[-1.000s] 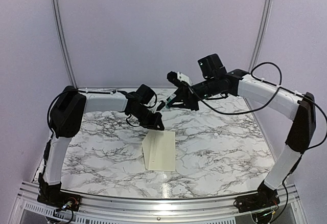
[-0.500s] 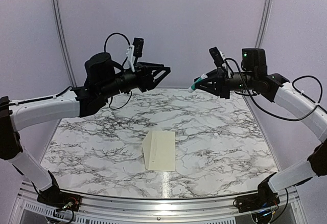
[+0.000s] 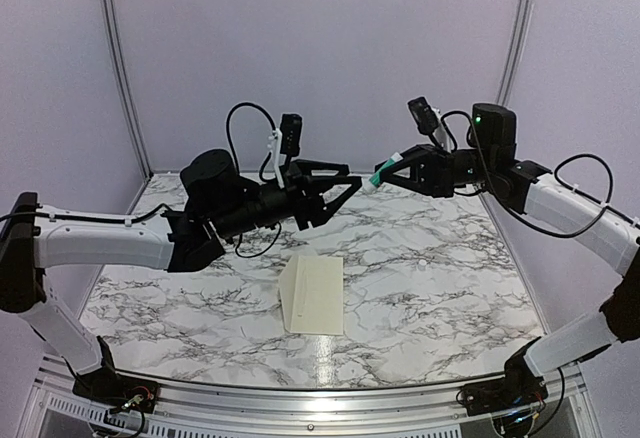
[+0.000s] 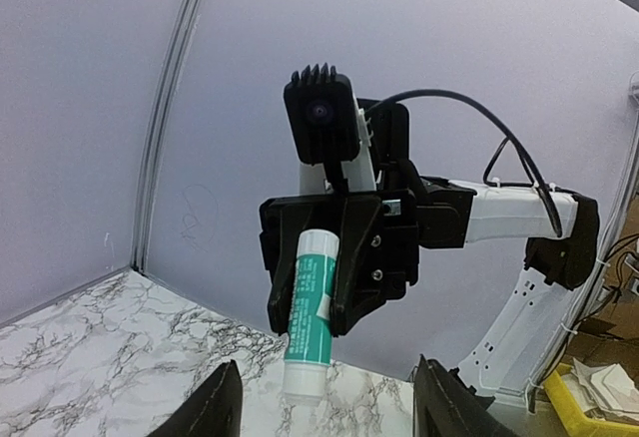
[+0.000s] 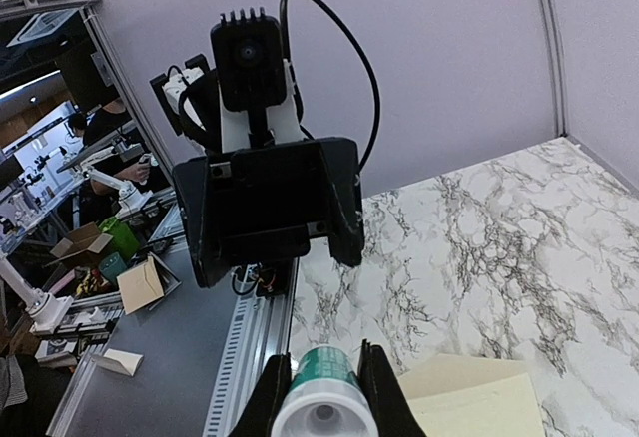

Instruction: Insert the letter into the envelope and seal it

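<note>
Top external view: both arms are raised off the marble tabletop [image 3: 450, 288] and meet nose to nose above its far half. The right gripper [image 3: 400, 170] is clamped tight on a white-and-green glue tube [image 3: 381, 172], and the tube's end pokes out toward the other arm. The left gripper [image 3: 345, 193] faces it with its jaws spread wide and nothing between them. Its tips are just beside the tube's end, though contact cannot be made out. The left wrist view shows the tube pinched between the right fingers, white end lowest. Down below, the envelope [image 3: 315, 296] lies near the middle of the tabletop, a little toward the near edge, well apart from both grippers, its left side looking raised. The letter cannot be told apart from it
</note>
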Motion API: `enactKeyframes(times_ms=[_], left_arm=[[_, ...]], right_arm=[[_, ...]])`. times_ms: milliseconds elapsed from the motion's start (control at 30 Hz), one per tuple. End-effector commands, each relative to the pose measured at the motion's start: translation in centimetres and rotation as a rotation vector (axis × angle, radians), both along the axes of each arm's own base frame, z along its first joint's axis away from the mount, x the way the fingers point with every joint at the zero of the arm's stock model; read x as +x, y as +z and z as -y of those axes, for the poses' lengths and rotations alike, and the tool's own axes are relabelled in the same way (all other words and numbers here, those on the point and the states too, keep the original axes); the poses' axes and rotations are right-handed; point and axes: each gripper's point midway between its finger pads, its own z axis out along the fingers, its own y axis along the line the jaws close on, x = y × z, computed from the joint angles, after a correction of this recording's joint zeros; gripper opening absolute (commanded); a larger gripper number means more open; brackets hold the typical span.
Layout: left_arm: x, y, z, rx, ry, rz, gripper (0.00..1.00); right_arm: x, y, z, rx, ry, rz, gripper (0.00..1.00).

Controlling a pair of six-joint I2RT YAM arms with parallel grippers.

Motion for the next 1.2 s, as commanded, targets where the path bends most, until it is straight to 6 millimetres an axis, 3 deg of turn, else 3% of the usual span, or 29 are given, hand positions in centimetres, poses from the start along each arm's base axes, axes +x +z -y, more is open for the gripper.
enactKeyframes(times_ms=[0, 333, 500, 833, 1167], left_arm=[[0.2, 0.1, 1.2, -0.035, -0.010, -0.008, 0.61], [0.2, -0.7, 3.1, -0.022, -0.066, -0.022, 0.55], [-0.3, -0.7, 3.5, -0.017, -0.101, -0.006, 0.42], [-0.3, -1.0, 4.2, -0.012, -0.124, -0.012, 0.36], [-0.4, -0.8, 4.3, -0.014, -0.142, -0.004, 0.20]], right_arm=[[-0.2, 1.1, 0.2, 0.033, 0.026, 0.011, 0.02], [-0.4, 0.8, 0.3, 0.031, 0.016, 0.015, 0.04], [-0.2, 0.5, 0.3, 0.026, 0.012, 0.011, 0.04], [-0.1, 0.4, 0.2, 0.027, 0.019, 0.007, 0.05], [0.3, 0.0, 0.2, 0.020, -0.005, 0.007, 0.05]])
